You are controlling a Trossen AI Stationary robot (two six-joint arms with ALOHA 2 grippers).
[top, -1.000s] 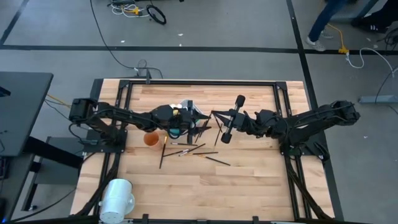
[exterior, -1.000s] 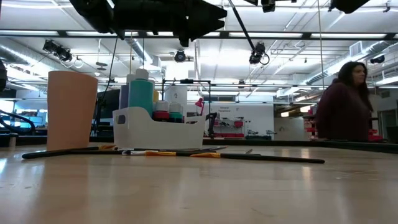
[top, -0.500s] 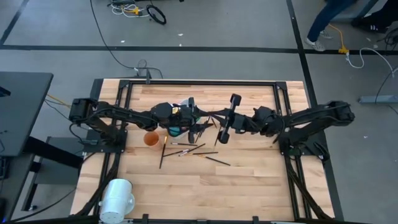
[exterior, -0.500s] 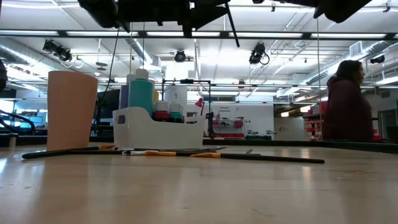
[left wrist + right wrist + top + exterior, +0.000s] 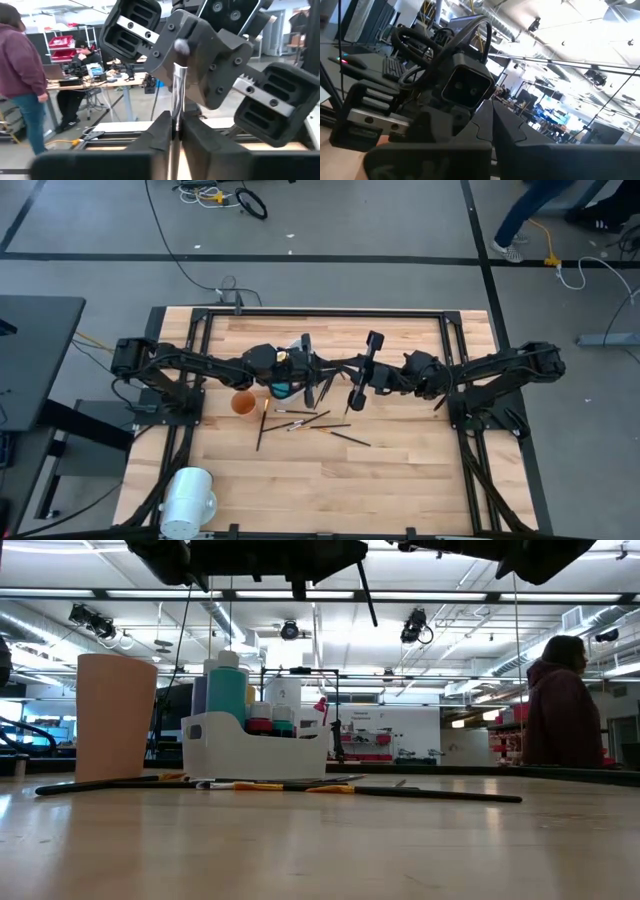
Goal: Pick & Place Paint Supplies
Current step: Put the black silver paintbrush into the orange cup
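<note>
A thin dark-handled brush (image 5: 178, 85) with a silver ferrule is held in the air between both grippers, above the middle of the table. My left gripper (image 5: 312, 370) is shut on one stretch of it and my right gripper (image 5: 362, 375) on another close by. In the low view the brush (image 5: 367, 595) slants down from the arms. Below stands the white tub (image 5: 255, 745) with paint bottles (image 5: 227, 690) upright in it. Several more brushes (image 5: 310, 422) lie flat on the wood in front of it. My left gripper pinches the brush's dark handle (image 5: 174, 117) just below the ferrule between its two fingers, and the brush runs on along the fingers toward the other gripper. The brush is lifted clear of the table and slanted. My right gripper pinches the brush between its shut fingers, coming from the table's right side and facing the left gripper. In its own wrist view the fingers (image 5: 480, 130) hide the contact. The brush hangs clear of the table.
An orange cup (image 5: 242, 402) stands left of the loose brushes. A large white cylinder (image 5: 188, 498) lies at the near left corner. Bare wood spreads over the near right part of the table (image 5: 420, 480). A person (image 5: 562, 700) stands in the room beyond.
My right gripper has held the brush nearly in place by my left gripper. My left gripper's fingers have come together on the brush. The brush has turned steeper.
</note>
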